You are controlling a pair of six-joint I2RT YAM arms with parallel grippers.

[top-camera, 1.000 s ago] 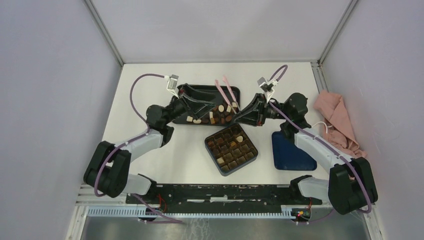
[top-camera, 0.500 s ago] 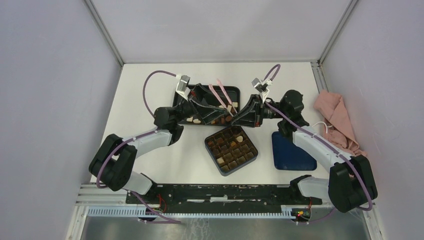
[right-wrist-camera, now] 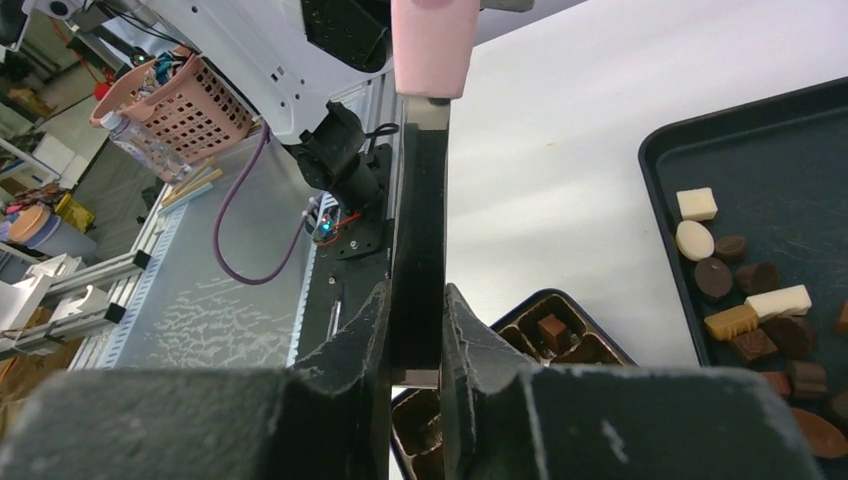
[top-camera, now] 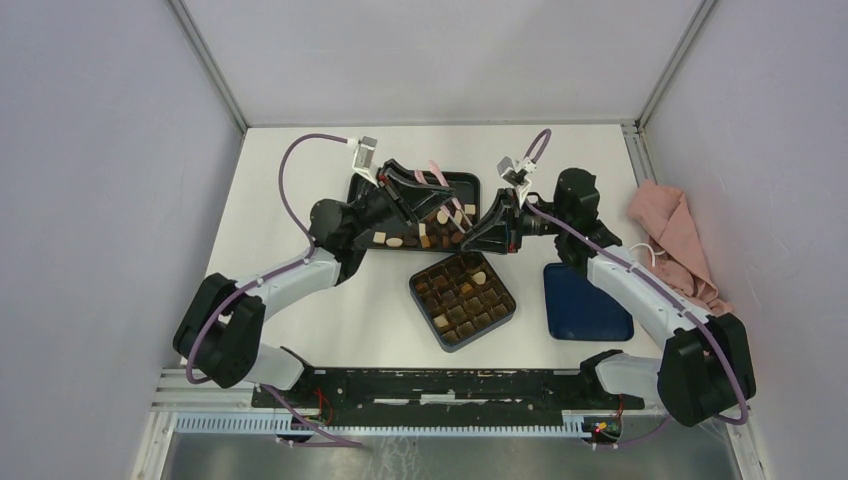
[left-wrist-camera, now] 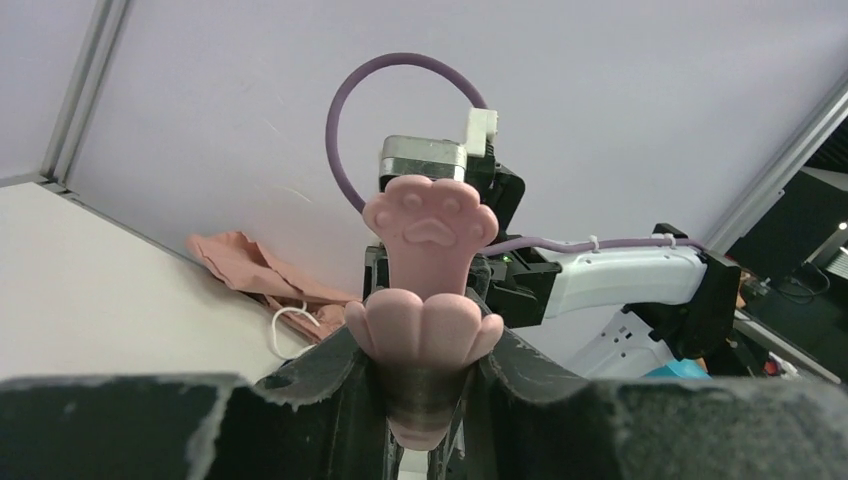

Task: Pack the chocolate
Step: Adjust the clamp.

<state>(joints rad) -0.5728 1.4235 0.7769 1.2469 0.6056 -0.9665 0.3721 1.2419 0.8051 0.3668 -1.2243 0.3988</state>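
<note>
Showing paw tip of tweezers (left-wrist-camera: 428,250): left wrist and top external

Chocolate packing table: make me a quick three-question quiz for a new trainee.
1. True or false: the left claw is shut on pink tweezers.
2. Where is the pink cloth? A: the table's right edge. B: its left edge. C: its middle.
3. What colour is the tray holding loose chocolate?
Key: 1 true; 2 A; 3 black.
</note>
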